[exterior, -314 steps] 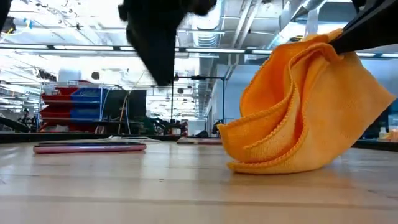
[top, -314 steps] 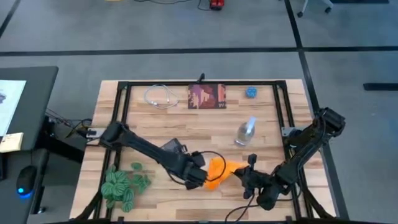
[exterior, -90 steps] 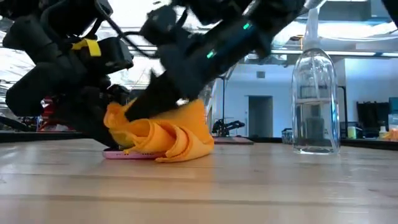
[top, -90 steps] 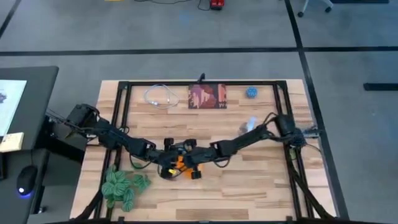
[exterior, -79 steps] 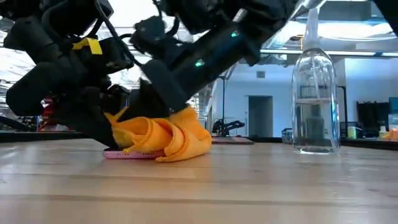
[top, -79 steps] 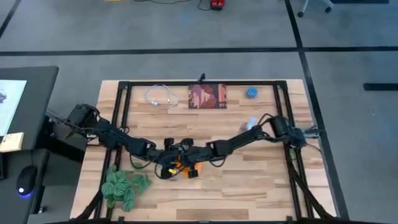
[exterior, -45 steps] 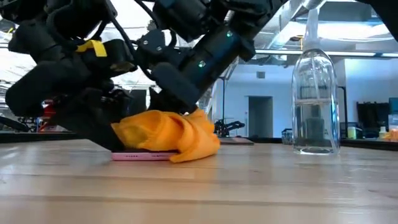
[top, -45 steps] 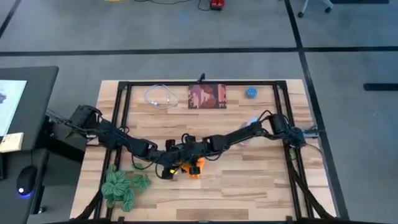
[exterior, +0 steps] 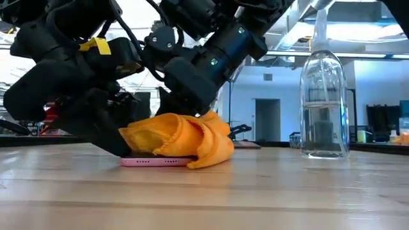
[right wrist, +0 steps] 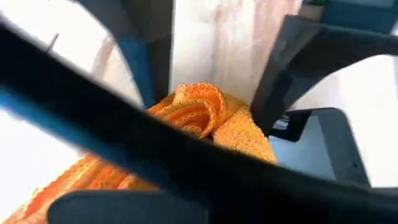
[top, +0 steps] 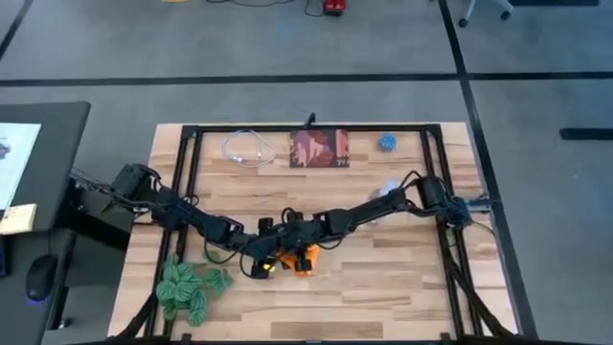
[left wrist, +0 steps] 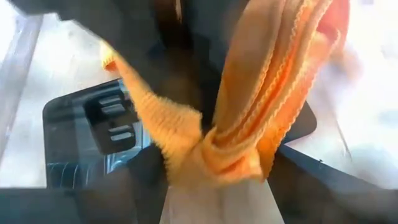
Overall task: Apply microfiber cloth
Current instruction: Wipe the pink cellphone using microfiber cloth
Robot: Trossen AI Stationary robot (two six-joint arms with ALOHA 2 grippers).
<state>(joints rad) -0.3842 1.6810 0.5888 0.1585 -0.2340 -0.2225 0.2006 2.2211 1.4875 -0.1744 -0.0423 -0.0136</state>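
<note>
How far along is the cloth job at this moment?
Done: the microfiber cloth already sits bunched on the smartphone. In hand: the left gripper and right gripper both crowd over it. Left: part of the phone's screen shows uncovered.

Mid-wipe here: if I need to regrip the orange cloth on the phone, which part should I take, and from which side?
Take the raised fold of the microfiber cloth, coming from above. It sits bunched in a hump on the phone, so the upper folds give the fingers fabric to close on, while its lower edges lie against the phone. Both grippers crowd the cloth, so judge clearance carefully.
</note>
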